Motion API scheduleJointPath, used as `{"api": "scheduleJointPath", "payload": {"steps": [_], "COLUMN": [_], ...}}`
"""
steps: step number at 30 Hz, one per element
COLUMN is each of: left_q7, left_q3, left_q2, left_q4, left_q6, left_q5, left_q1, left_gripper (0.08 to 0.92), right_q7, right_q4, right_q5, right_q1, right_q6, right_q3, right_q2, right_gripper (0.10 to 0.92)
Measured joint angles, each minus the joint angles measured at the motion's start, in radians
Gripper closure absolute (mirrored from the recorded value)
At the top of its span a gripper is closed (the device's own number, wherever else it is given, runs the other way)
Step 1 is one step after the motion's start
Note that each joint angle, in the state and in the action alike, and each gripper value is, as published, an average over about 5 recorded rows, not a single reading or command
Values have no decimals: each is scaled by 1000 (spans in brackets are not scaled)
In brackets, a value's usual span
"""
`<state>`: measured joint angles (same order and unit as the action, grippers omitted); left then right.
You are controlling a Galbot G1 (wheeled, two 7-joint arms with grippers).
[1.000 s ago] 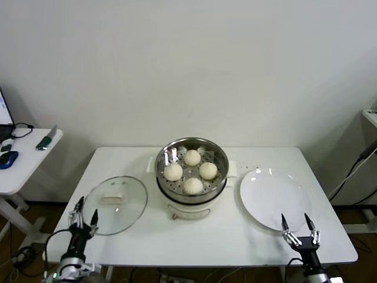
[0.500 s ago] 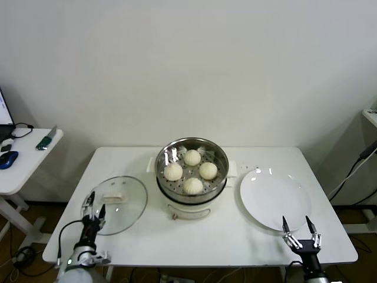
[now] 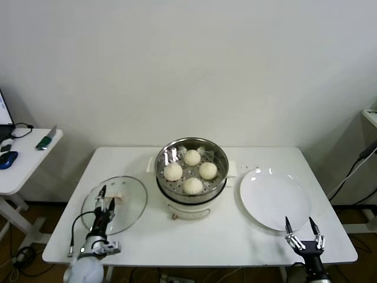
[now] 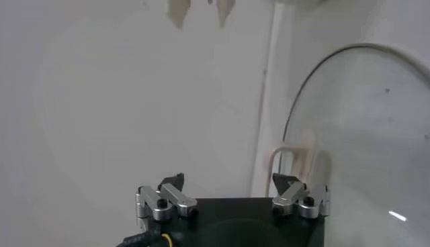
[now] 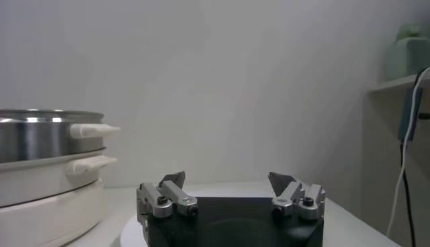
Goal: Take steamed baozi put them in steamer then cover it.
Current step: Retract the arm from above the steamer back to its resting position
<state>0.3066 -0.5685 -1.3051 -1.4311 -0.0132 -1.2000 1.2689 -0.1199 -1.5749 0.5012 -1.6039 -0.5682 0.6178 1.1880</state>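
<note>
Table (image 3: 194, 239): white, holding all items.
Steamer (image 3: 191, 154): centre, on its white base; four baozi (image 3: 192, 157) inside on the perforated floor, uncovered.
Cover (image 3: 131, 203): glass, flat on the table, left of the steamer, handle (image 3: 119, 189) up.
Plate (image 3: 274, 198): white, right of the steamer, bare.
Left gripper (image 3: 104, 203): over the cover's near-left part, fingers spread wide, holding nothing.
Right gripper (image 3: 303, 230): near edge, just beside the plate's near rim, fingers wide, holding nothing.
</note>
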Motion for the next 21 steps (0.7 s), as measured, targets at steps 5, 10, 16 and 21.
{"api": "scheduleJointPath", "payload": {"steps": [5,10,16,21], "left_q7": [7,9,13,12], "left_q3": [0,4,-2,-11], "left_q2": [0,-4,-14,-16], "left_q4": [33,55,80,98], "left_q6": [3,8,12,14], "left_q5": [-22,-44,-80,-110], "left_q1": [-27,-43,-61,-63], "left_gripper": [177,195,338,476], "right_q7": [0,-1,-11,-17], "right_q4": [-8,-13,-22,-26], "right_q5": [-2,-5,-9,-15], "right_q1": [-2,-3,-3,-1], "right_q6": [2,3,5,5], "right_q3": [5,5,4,1], "right_q2": [4,8,16,23], "right_gripper": [203,203,203,203]}}
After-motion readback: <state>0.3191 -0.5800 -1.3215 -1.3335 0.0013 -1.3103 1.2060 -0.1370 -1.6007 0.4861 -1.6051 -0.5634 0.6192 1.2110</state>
